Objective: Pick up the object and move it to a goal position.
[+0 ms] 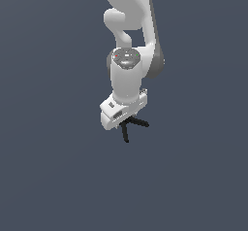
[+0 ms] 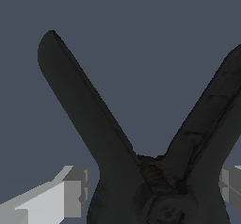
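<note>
The object is a small black spring clamp (image 1: pixel 127 132) with two thin handles that spread apart. In the exterior view the handles stick out from under the white hand of my gripper (image 1: pixel 125 120). In the wrist view the clamp (image 2: pixel 117 171) fills the frame, its handles forming a V pointing away from the camera. My gripper (image 2: pixel 155 195) has a grey finger (image 2: pixel 70 195) against one side of the clamp's body and the other finger (image 2: pixel 230 190) against the opposite side. The clamp's red-orange tip is hidden.
The white arm (image 1: pixel 128 31) reaches down from the top of the exterior view. The ground (image 1: pixel 48 176) is a plain dark grey surface with no other objects in view.
</note>
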`<control>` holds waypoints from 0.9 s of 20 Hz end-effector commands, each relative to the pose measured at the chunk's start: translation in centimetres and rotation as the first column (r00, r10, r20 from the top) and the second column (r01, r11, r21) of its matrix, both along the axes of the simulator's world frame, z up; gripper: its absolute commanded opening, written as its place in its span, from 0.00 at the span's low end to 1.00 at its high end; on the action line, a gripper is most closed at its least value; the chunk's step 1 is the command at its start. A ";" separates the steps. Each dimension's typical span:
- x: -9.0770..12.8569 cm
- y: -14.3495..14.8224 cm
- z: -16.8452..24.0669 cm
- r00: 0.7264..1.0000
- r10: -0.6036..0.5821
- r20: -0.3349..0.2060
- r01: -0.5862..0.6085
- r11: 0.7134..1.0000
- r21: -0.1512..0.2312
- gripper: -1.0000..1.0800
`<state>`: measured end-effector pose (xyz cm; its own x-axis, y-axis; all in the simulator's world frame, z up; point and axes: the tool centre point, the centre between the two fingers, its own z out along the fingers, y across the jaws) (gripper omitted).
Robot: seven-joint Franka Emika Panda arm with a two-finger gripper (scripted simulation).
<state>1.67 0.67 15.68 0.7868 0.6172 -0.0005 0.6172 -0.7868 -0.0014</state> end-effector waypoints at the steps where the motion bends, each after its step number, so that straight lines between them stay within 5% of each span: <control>1: 0.5 -1.1 2.9 1.000 0.000 0.002 0.000 1.000 0.000 0.00; 18: 4.1 -7.6 18.8 1.000 0.001 0.001 -0.001 1.000 0.001 0.00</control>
<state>5.52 -6.54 33.29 0.7869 0.6171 0.0006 0.6171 -0.7869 -0.0015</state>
